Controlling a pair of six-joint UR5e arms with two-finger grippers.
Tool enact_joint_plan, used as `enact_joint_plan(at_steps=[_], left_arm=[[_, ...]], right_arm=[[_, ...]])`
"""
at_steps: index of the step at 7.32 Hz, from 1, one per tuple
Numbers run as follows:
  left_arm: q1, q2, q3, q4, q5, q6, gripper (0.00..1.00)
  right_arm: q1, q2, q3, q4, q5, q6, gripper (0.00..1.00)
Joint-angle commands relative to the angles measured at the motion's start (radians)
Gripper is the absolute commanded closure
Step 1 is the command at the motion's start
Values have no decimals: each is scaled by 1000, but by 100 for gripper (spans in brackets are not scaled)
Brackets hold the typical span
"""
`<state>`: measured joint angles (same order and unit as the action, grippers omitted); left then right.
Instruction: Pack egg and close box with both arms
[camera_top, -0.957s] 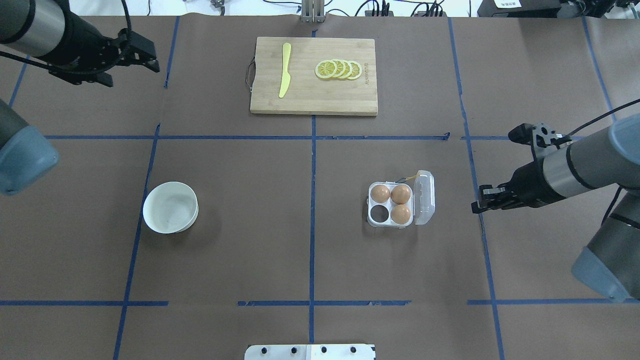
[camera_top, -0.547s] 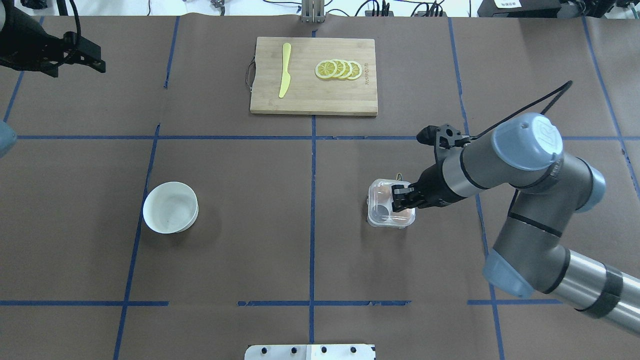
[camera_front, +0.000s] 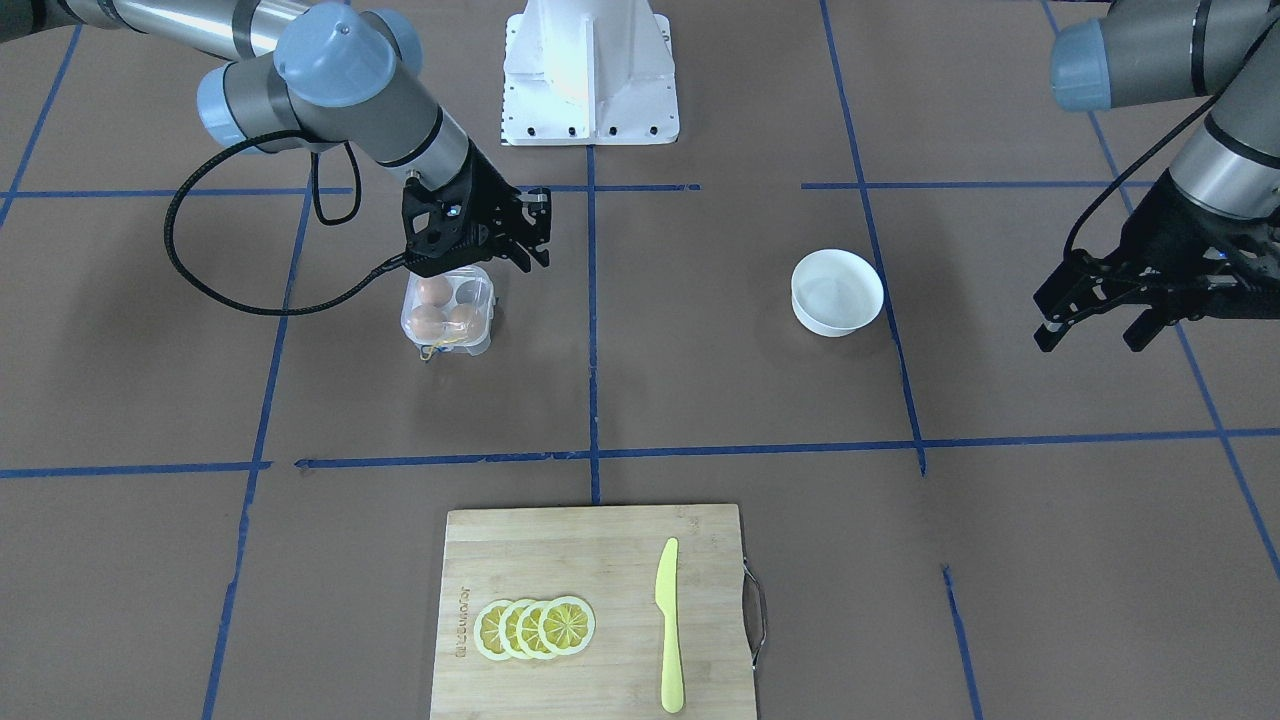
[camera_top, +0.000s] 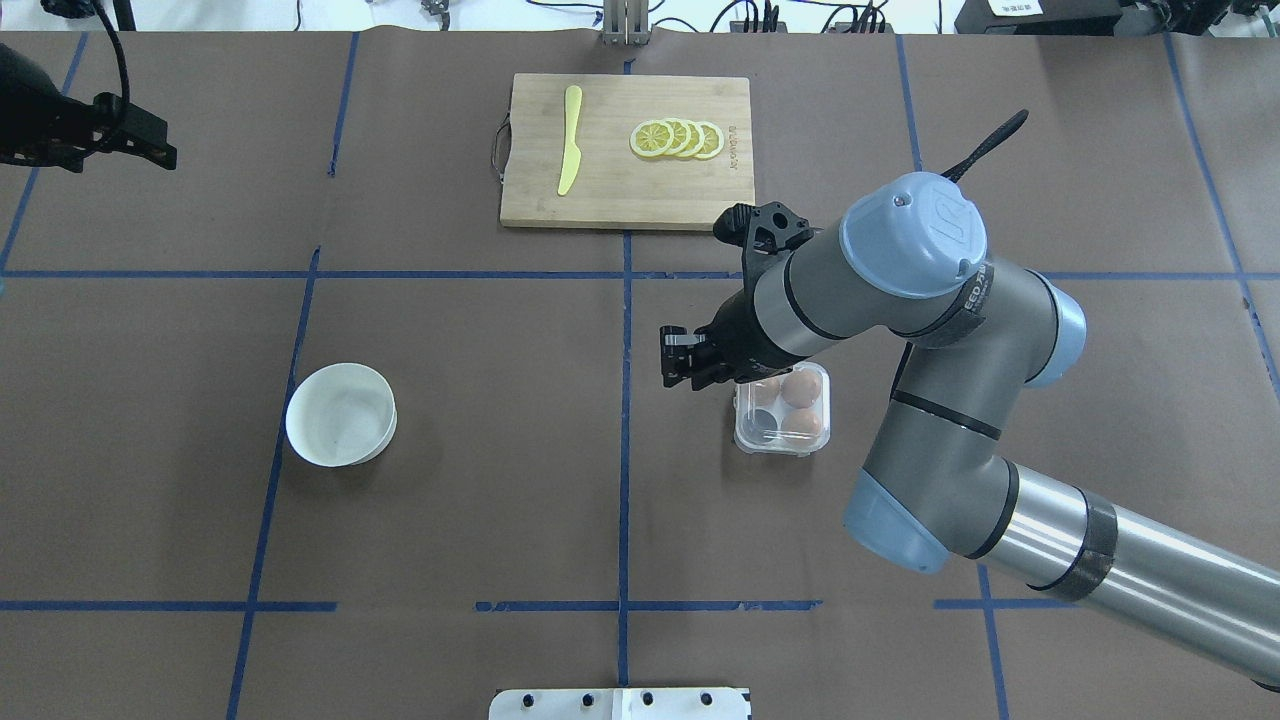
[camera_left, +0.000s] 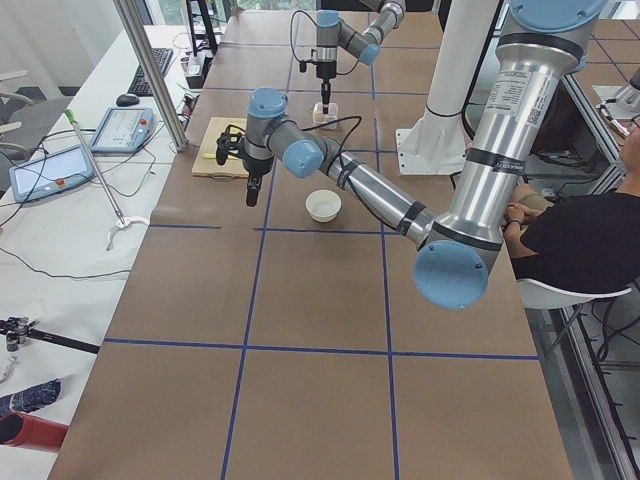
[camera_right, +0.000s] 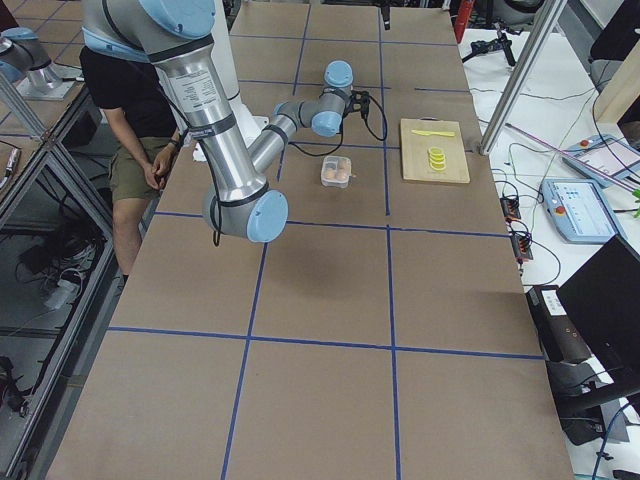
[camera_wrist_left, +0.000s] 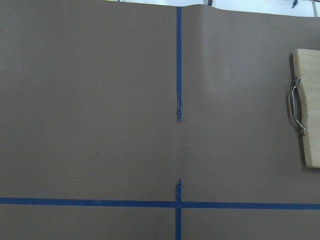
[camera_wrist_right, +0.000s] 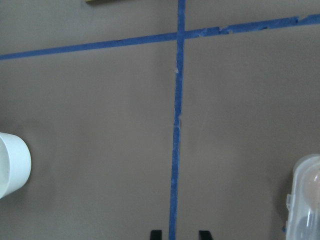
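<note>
Looks like the closing step, nearly done: finds the box (camera_top: 782, 420) on the table (camera_top: 500, 480) right of the centre tape line, clear lid down over the cups, three brown eggs inside and one cup bare. Takes the egg (camera_top: 801, 388) as already packed, though cannot tell it from its two twins, and cannot confirm a latched lid. Places the right gripper (camera_top: 675, 362) hovering just beside the box on its centre-facing side, off the lid, jaws a narrow gap apart and holding nothing. Places the left gripper (camera_front: 1092, 325) well apart at the table's left end, jaws spread and empty. Probably calls next for drawing both arms back from the table, leaving the closed box where it is. Notes a white bowl (camera_top: 340, 414), seemingly empty. Notes beyond it a cutting board (camera_top: 625, 190) with lemon slices (camera_top: 677, 139) and a yellow knife (camera_top: 570, 140), well clear of the work. Spots a yellow string (camera_front: 435, 350) at the box's far edge, worth keeping from under the lid.
</note>
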<state>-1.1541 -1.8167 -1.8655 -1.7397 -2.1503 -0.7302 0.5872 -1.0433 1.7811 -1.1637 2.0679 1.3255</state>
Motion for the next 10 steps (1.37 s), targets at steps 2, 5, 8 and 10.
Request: enact_joint_plan(at_steps=[2,5,8,10], left_arm=[[-114,97,21,-12,-37,261,0],[-257,102,133,-5,-66,547,0],[-312,144,160,5,-89,682,0],[-345,197,183,5,-89,777,0]], right_arm=[[96,-10,107,-257,-45,8,0],[261,-160,219,-482,-29,-414,0],[659,-441,195,-534,179,-1079,0],[858,-584,94,-528,251,-1384,0]])
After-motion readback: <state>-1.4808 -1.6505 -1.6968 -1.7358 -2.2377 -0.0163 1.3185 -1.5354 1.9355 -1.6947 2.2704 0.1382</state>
